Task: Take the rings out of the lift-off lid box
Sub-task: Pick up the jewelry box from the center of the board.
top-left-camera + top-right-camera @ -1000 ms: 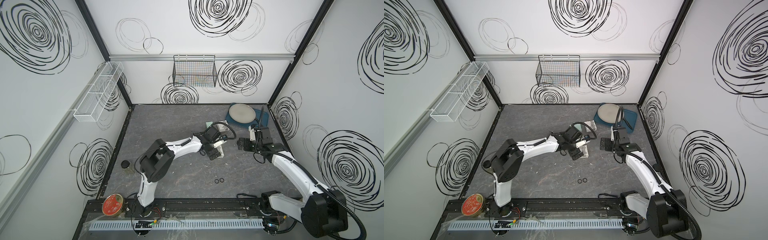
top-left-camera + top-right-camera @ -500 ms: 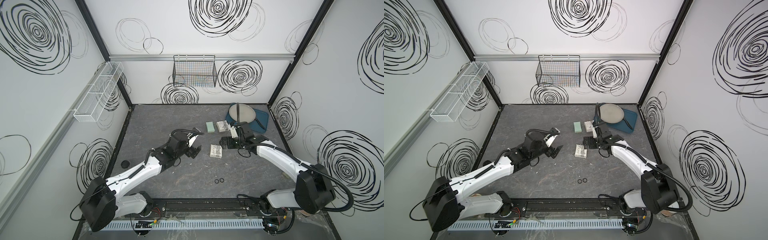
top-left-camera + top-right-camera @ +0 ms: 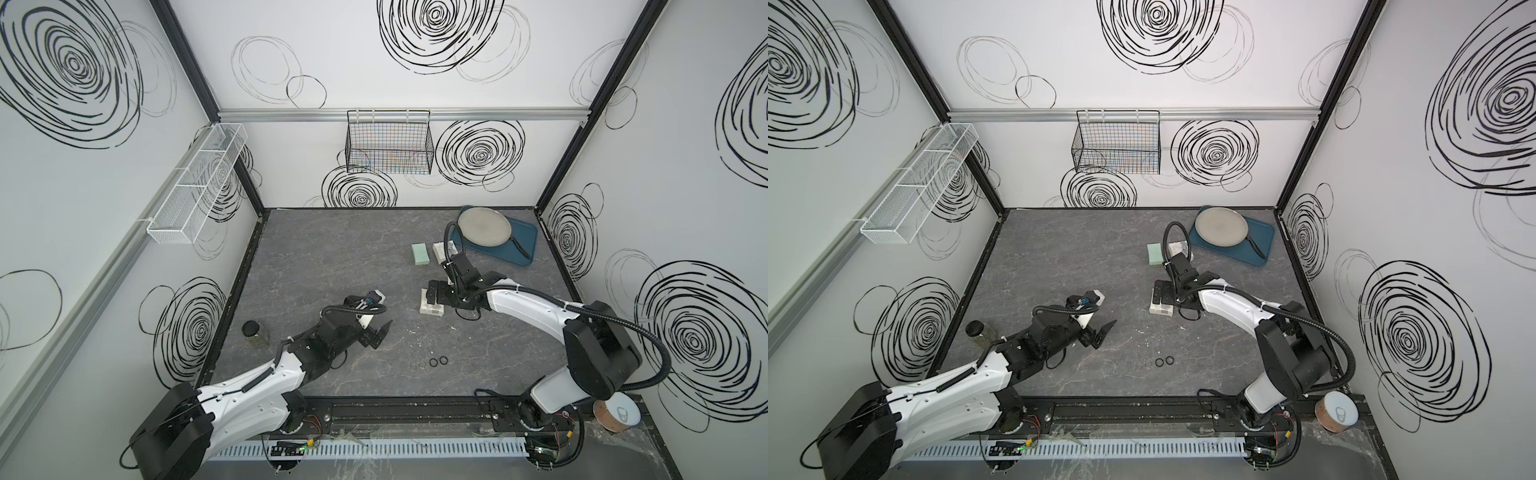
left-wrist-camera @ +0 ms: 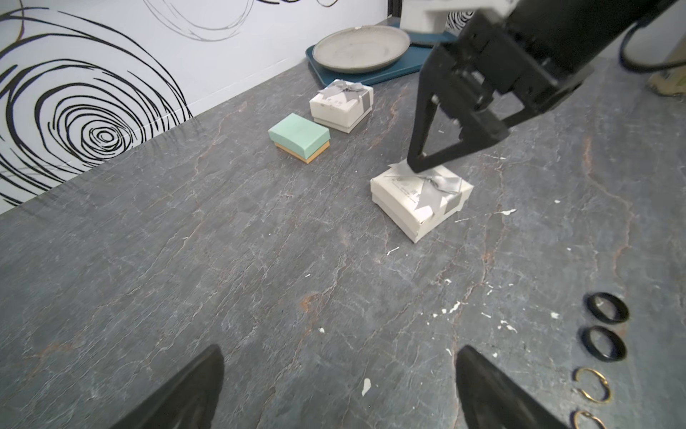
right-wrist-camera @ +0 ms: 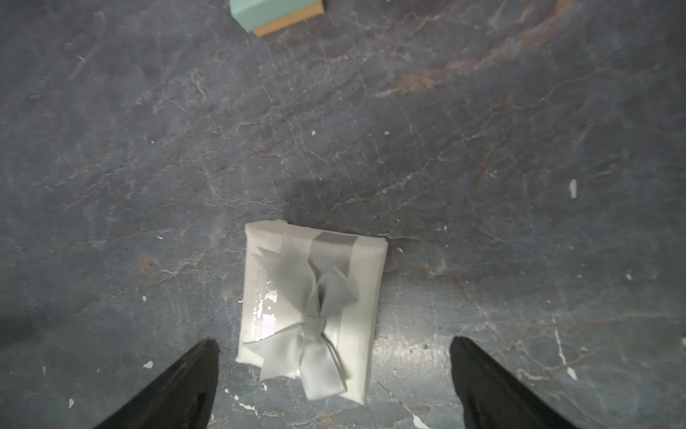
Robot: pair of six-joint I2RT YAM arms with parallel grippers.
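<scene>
The lift-off lid box (image 3: 432,308) (image 5: 312,308) is white with a grey ribbon bow, and its lid is on. My right gripper (image 3: 433,293) (image 5: 334,342) hangs open just over it, a finger on either side of the bow end. In the left wrist view its fingertip (image 4: 416,166) is at the lid's far edge. Several rings (image 3: 433,362) (image 4: 607,306), two black and the rest thin and pale, lie in a row on the table near the front. My left gripper (image 3: 380,332) (image 4: 340,351) is open and empty, left of the rings.
A mint-green box (image 3: 419,253) and a second white bow box (image 4: 341,104) stand behind the lidded box. A grey pan (image 3: 484,226) sits on a blue tray (image 3: 521,249) at the back right. A black-lidded jar (image 3: 251,330) stands at the left edge.
My left arm has drawn back from the box toward the front left. My right gripper has swung in from the right to hang over the box. Both stayed open.
</scene>
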